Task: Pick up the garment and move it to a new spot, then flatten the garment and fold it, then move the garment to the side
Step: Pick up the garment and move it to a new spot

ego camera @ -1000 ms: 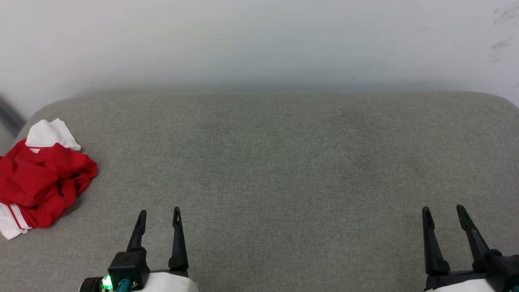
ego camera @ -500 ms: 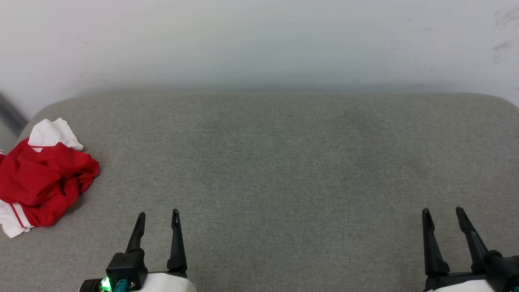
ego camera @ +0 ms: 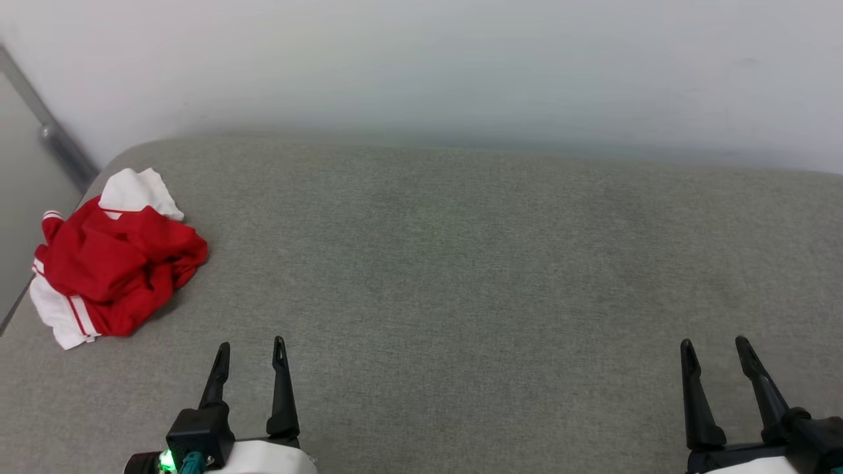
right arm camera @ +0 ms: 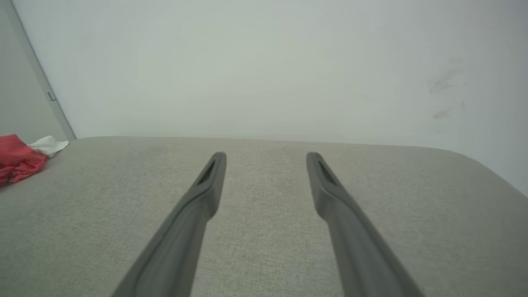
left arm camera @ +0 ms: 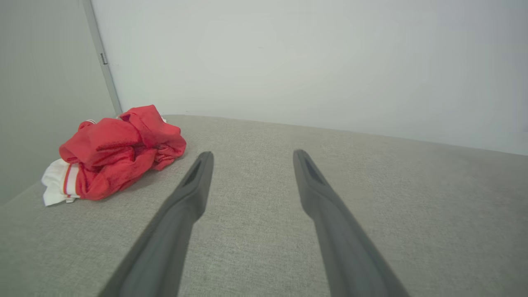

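Note:
The garment [ego camera: 115, 263] lies crumpled in a red heap with white sleeve parts at the far left of the grey surface, close to its left edge. In the left wrist view the garment [left arm camera: 115, 152] sits ahead and to the left of the fingers; in the right wrist view a bit of the garment [right arm camera: 18, 161] shows at the left border. My left gripper [ego camera: 251, 343] is open at the lower left, nearer me than the heap and to its right, not touching it. My right gripper [ego camera: 714, 342] is open at the lower right, holding nothing.
The grey fabric surface [ego camera: 461, 263] spreads wide, with rounded far corners. A pale wall [ego camera: 421, 59] rises right behind it. A dark strip [ego camera: 46, 128] runs down the wall at the far left, beside the surface's left edge.
The head camera has turned to the left, so the garment now sits further into the picture. Both grippers stay open in about the same places; the garment itself lies as before.

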You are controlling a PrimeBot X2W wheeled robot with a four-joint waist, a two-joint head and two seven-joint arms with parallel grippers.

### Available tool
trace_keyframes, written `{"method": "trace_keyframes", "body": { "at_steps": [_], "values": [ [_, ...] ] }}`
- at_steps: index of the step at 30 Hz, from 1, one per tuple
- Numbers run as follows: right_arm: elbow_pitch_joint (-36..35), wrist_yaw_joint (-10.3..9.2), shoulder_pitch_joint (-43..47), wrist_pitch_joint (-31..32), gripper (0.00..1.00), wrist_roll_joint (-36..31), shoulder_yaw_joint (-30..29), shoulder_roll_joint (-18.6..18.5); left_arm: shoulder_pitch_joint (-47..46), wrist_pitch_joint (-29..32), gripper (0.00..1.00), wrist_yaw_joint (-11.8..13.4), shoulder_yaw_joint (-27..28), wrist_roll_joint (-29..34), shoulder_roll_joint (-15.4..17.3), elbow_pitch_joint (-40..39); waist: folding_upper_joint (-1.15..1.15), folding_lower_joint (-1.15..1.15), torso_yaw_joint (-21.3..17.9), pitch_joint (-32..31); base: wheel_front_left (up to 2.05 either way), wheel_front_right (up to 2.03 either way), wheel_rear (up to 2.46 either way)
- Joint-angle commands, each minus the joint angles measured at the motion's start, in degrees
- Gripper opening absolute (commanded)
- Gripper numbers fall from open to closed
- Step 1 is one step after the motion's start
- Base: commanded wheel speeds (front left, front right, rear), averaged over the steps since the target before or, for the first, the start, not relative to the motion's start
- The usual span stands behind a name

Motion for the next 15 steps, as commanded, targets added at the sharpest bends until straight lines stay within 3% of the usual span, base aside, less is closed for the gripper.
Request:
{"method": "trace_keyframes", "body": {
  "at_steps": [1, 15],
  "values": [
    [-0.5, -0.02, 0.3, -0.1, 1.0, 0.0, 0.0, 0.1, -0.2, -0.2, 1.0, 0.4, 0.2, -0.3, 0.1, -0.2, 0.0, 0.0, 1.8, 0.3, 0.0, 0.0, 0.0],
    [-0.9, -0.02, -0.3, -0.1, 1.0, -1.0, 0.2, 0.0, -1.2, -0.2, 1.0, 1.2, 0.8, -1.2, 0.1, -0.6, 0.0, 0.0, 10.4, 1.4, 0.0, 0.0, 0.0]
  ]
}}
